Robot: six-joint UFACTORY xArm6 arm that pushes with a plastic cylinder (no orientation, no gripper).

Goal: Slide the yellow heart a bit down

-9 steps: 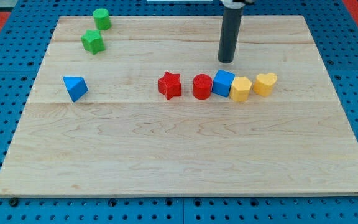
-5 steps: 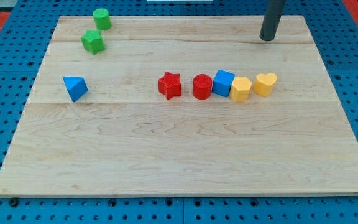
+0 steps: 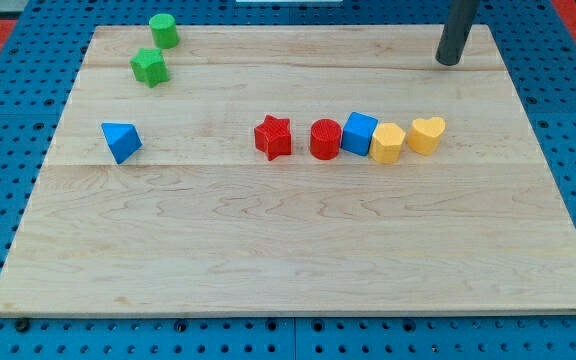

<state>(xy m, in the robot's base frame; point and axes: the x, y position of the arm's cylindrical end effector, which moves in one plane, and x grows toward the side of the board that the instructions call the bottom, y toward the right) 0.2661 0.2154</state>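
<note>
- Yellow heart [image 3: 427, 134] sat at the right end of a row across the middle of the surface [image 3: 288, 250], roughly 3 o'clock from board centre.
- Row from the view's left: red star [image 3: 273, 137], red cylinder [image 3: 325, 139], blue cube [image 3: 359, 133], a second yellow block [image 3: 387, 143] (hexagonal), then the heart. Last three looked touching or nearly so.
- My tip [image 3: 450, 62] stood near the top edge, at about 12 to 1 o'clock from the heart, well apart from it, touching nothing.
- Judgement: that spot made sense. To shove the heart toward 6 o'clock the rod has to come in from above it, and the tip was on that side, slightly right of its line.
- Risk, as I read it: the heart's neighbour sat just beside it at 8 o'clock, so an off-centre push could drag that one along.
- Pincer: none on this rig, just a bare rod. Nothing to spread or press together, nothing pinched.
- Blue triangle [image 3: 120, 141] at 9 o'clock; green star [image 3: 149, 67] and green cylinder [image 3: 163, 30] at 10 to 11 o'clock, out of the way.
</note>
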